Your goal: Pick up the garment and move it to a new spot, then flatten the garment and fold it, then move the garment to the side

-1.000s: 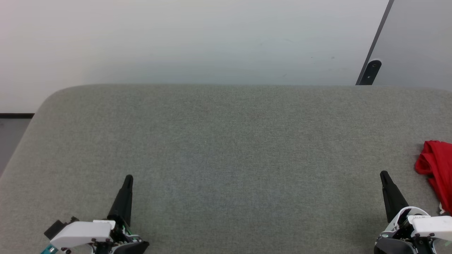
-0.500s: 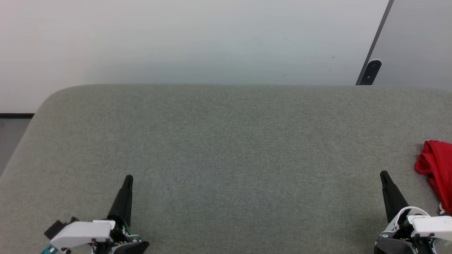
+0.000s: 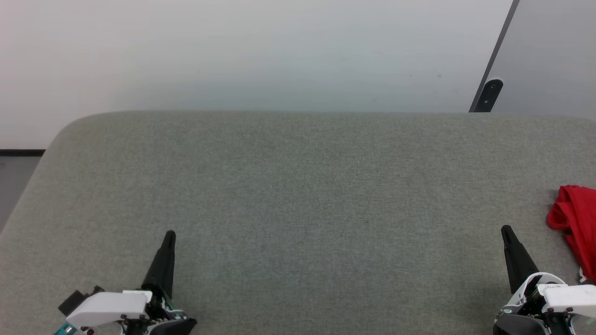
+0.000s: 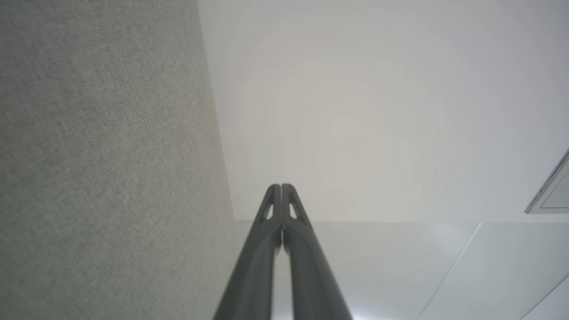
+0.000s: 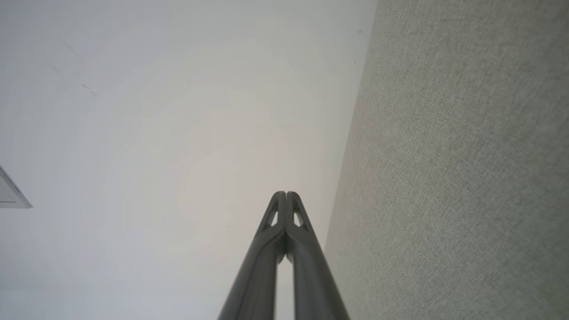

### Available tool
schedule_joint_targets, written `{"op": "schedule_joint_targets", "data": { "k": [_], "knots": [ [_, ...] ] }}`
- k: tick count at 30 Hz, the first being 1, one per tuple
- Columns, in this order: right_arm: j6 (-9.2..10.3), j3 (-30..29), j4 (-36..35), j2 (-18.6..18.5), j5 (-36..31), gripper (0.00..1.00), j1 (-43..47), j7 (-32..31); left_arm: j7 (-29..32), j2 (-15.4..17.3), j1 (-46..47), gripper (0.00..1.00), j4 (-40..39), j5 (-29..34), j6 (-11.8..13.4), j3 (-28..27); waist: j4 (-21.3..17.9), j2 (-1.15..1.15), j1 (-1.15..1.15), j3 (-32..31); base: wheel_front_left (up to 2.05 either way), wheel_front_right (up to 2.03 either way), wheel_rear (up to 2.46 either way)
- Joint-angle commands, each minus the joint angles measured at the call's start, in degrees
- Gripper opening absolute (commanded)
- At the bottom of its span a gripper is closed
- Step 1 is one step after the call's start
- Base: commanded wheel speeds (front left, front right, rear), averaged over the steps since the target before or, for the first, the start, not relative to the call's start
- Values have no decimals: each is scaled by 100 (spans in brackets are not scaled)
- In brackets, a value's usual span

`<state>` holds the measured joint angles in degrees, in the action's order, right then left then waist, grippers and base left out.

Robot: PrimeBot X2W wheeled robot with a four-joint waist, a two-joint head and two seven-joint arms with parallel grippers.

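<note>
The garment (image 3: 576, 223) is a crumpled red heap at the far right edge of the head view, lying on the grey fabric surface (image 3: 298, 200) and cut off by the frame. My right gripper (image 3: 506, 230) stands at the lower right, shut and empty, its tip a short way left of the garment and not touching it. At the lower left my left gripper (image 3: 170, 235) is shut with nothing in it, far from the garment. In each wrist view the fingers meet at the tips: left gripper (image 4: 281, 186), right gripper (image 5: 286, 194).
The grey fabric surface has a rounded far-left corner (image 3: 70, 128) and ends against a pale wall (image 3: 260, 51). A dark bracket (image 3: 487, 95) and a slanted grey panel (image 3: 549, 51) stand at the back right. Floor (image 3: 14, 181) shows beyond the left edge.
</note>
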<state>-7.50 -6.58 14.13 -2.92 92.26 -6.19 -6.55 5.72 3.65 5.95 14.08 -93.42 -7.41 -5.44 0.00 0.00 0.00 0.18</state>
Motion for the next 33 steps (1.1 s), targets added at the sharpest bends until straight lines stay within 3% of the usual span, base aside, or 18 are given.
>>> {"op": "schedule_joint_targets", "data": {
  "k": [1, 33],
  "knots": [
    [2, -1, 2, 17, 26, 0, -21, 7, 8, -4, 61, 0, 9, 31, -30, -17, 0, 0, 0, 0, 0, 0, 0],
    [2, 2, 2, 17, 27, 0, -21, 9, 41, -31, 64, 0, 11, 67, -24, -55, 0, 0, 0, 0, 0, 0, 0]
  ]
}}
